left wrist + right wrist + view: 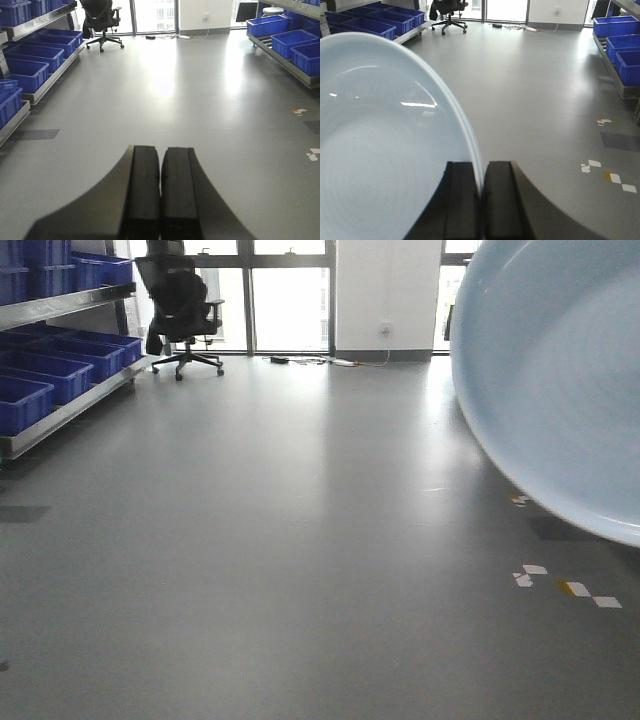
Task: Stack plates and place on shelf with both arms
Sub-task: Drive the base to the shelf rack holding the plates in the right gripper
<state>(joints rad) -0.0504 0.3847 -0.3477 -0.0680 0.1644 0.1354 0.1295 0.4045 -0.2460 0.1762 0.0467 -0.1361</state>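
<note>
Right gripper (481, 172): clamped on the rim of the plate (385, 150), which is steeply tilted. Left gripper (160, 155): together, empty. Advice: grip firmly and level the plate before stacking.

A storeroom or warehouse-type lab: steel racks (60, 306) along both sides carry rows of blue plastic crates (27, 75), the grey floor (300, 540) bears tape marks (530, 575), and an office chair (183, 305) stands by tall windows (290, 290)
</note>
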